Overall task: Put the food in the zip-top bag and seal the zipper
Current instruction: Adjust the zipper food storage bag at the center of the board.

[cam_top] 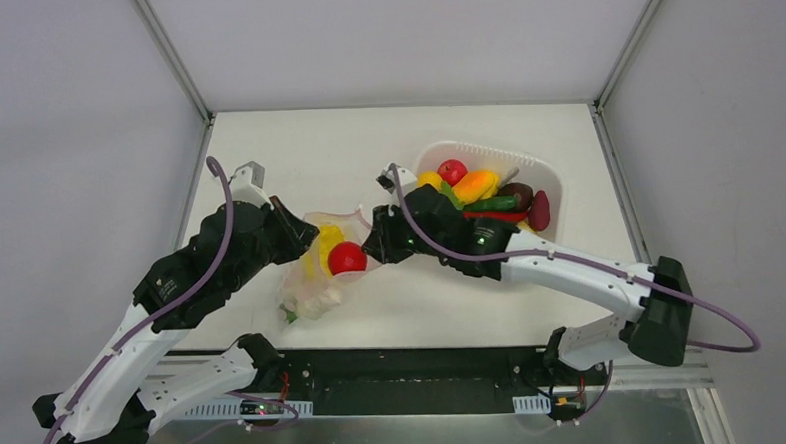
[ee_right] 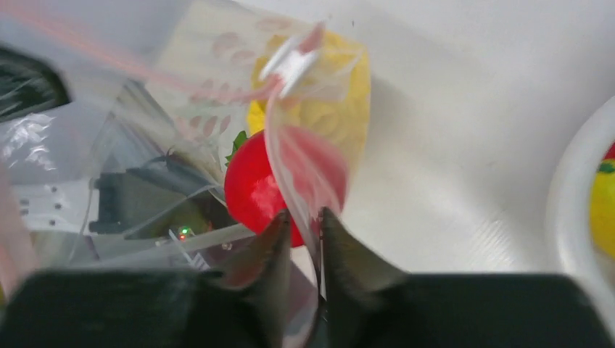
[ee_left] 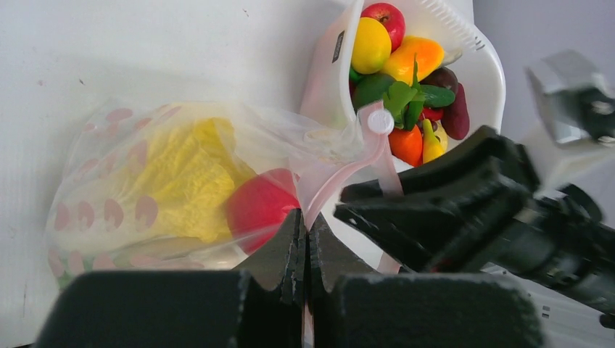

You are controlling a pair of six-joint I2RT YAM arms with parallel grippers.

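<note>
The zip-top bag (cam_top: 313,276) lies between my arms and holds a yellow food piece (cam_top: 325,247), with a pale piece at its near end. A red tomato (cam_top: 347,257) sits in its mouth. My left gripper (ee_left: 306,217) is shut on the pink zipper strip (ee_left: 341,177) at the mouth; the white slider (ee_left: 379,121) shows beyond it. My right gripper (ee_right: 301,217) has its jaws closed to a narrow gap on the bag's film at the other side of the mouth, right by the tomato (ee_right: 254,188). The right wrist view is blurred.
A white ribbed basket (cam_top: 547,175) at the back right holds several toy fruits and vegetables, among them a red apple (cam_top: 452,169) and an orange pepper (cam_top: 476,185). Its rim (ee_left: 330,72) stands close behind the bag.
</note>
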